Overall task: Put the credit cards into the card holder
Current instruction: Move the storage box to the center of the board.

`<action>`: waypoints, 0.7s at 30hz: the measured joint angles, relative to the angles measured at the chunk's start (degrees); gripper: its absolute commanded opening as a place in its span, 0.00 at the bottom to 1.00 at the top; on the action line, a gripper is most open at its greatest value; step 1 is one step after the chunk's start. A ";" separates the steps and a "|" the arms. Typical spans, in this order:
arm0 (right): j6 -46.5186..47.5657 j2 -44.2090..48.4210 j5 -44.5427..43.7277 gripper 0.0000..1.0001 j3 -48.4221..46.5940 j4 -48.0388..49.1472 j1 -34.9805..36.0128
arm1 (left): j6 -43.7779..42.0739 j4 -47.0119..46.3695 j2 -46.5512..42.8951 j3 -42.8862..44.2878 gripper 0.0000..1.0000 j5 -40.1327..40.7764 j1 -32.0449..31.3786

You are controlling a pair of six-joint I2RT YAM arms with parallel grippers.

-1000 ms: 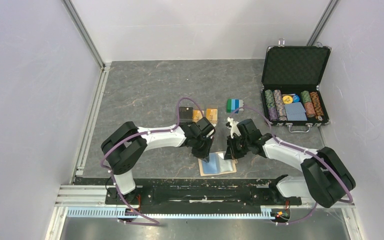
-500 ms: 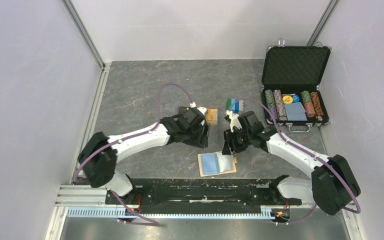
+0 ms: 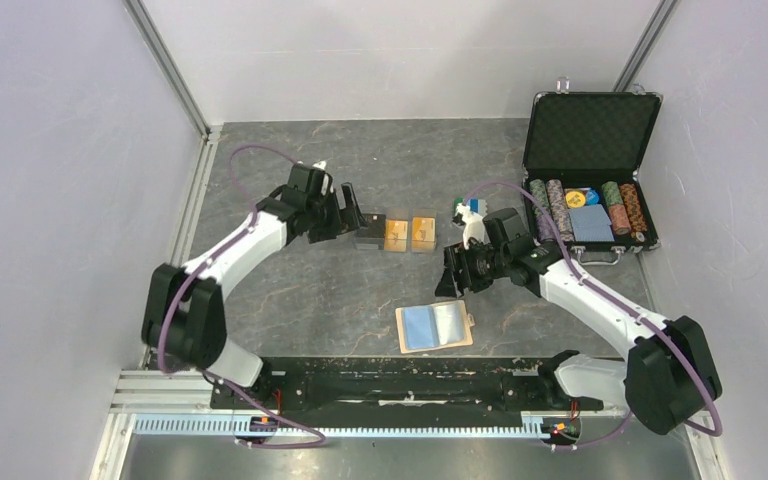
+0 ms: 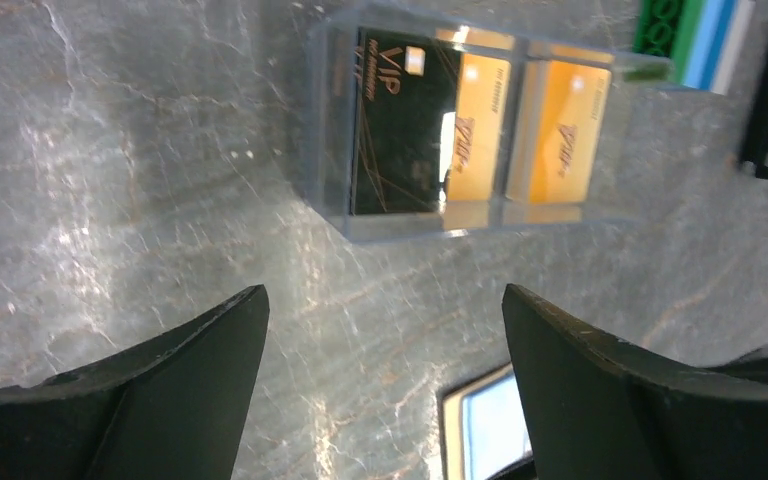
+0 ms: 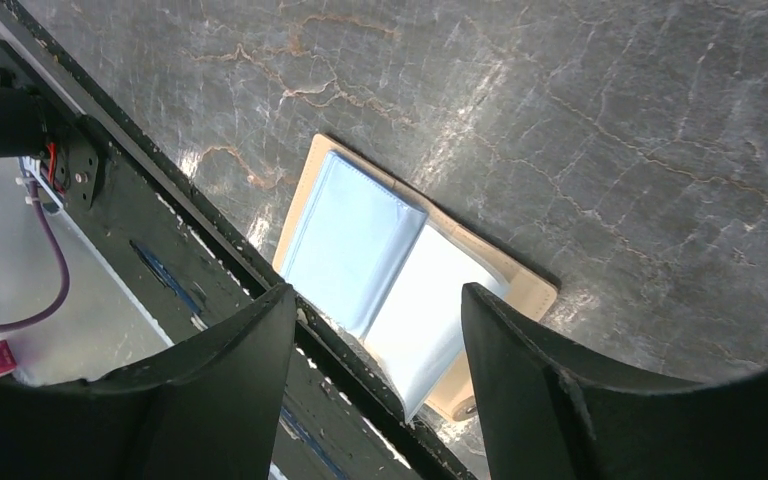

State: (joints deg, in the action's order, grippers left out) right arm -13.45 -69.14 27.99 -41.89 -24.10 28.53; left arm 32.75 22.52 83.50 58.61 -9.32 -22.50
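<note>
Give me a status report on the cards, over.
Left gripper open, facing credit cards, three in clear tray. Right gripper open, aimed at card holder, unfolded. Nothing blocking.

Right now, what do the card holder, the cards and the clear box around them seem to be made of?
Card holder: tan, matte, probably leather or imitation; its light-blue lining looks like soft satiny fabric or vinyl, folding loosely. Cards: likely glossy printed plastic, catching glare. Clear box: rigid transparent plastic, perhaps acrylic; cards show through its walls.
</note>
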 measured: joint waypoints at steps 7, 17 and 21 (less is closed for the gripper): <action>0.07 0.26 1.27 0.64 0.00 -0.20 -3.41 | -3.61 4.39 15.30 12.11 0.48 0.39 1.03; 0.63 0.74 2.23 0.64 -0.07 -1.22 -5.07 | -6.97 6.67 22.03 16.46 0.04 3.28 0.83; 0.61 -0.09 2.51 0.63 -1.55 -1.70 -5.09 | -8.61 6.71 22.01 16.48 0.02 3.21 0.76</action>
State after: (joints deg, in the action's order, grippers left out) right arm -12.84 -69.23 30.50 -43.44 -25.80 23.44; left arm 24.14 29.23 105.51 75.09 -6.11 -21.74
